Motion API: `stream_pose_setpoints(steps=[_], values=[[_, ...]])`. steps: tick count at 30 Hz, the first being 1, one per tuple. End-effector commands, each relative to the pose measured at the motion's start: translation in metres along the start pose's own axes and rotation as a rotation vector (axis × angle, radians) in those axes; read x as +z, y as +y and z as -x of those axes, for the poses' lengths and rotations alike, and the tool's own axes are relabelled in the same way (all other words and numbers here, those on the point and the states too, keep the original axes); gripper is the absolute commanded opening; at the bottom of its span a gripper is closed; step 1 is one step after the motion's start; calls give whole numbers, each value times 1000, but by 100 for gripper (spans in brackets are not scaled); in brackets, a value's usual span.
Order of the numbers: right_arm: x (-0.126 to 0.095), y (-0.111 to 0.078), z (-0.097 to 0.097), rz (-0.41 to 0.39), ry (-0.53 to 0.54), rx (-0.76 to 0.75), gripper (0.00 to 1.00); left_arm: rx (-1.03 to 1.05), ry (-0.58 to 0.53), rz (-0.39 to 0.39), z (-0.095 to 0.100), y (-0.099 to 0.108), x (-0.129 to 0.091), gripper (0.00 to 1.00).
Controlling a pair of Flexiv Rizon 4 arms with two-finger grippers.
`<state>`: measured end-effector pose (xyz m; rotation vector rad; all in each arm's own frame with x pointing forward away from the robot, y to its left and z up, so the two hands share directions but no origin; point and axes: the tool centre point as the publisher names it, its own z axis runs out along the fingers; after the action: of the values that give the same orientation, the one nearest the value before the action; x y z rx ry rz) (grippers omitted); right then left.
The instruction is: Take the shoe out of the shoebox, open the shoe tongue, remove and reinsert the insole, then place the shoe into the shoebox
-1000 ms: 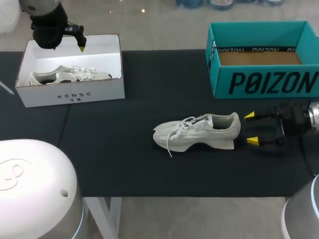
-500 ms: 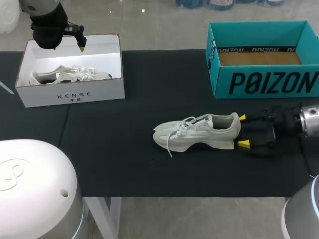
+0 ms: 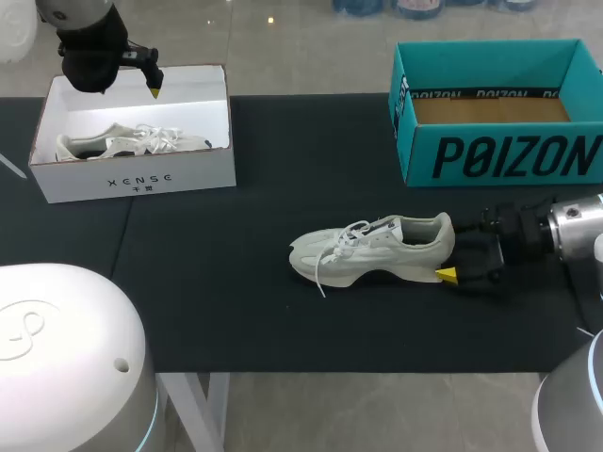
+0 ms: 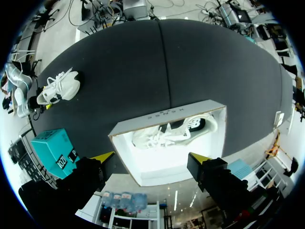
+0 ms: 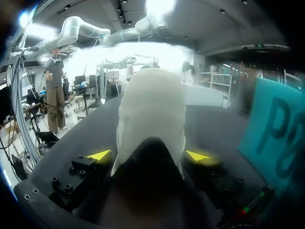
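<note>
STEP: heel grasp ahead of tongue opening | white sneaker (image 3: 372,247) stood mid-table, toward right edge | right gripper (image 5: 148,155) straddled heel, fingers wide, unclamped | left gripper (image 4: 152,156) hung wide above white shoebox (image 3: 132,179), far-left corner | NEXT: likely required closing on heel.

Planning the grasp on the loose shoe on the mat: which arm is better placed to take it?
Right. The right gripper is open with the heel of the shoe between its fingers; the left gripper hangs over the white box far across the table.
</note>
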<state>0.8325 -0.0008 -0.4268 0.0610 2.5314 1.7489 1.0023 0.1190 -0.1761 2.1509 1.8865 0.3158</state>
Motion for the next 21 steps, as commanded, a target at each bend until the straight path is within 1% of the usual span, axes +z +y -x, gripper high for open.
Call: stream_pose_setpoints(steps=[1,7,8,9,10,11,16,21], values=[[5,-6,4,3,9,5,100,1,1,1,0,-1,-1,100],[9,-8,5,2,13,12,100,1,1,1,0,-1,-1,100],[10,-8,5,1,14,13,91,1,1,1,0,-1,-1,100],[11,-8,4,2,14,15,44,1,1,1,0,-1,-1,100],[12,-8,4,2,13,16,26,1,1,1,0,-1,-1,100],[13,-9,4,3,13,18,0,1,1,1,0,-1,-1,100],[18,-13,-2,31,11,30,0,1,1,1,0,-1,-1,100],[18,-13,-2,31,11,30,0,1,1,1,0,-1,-1,100]])
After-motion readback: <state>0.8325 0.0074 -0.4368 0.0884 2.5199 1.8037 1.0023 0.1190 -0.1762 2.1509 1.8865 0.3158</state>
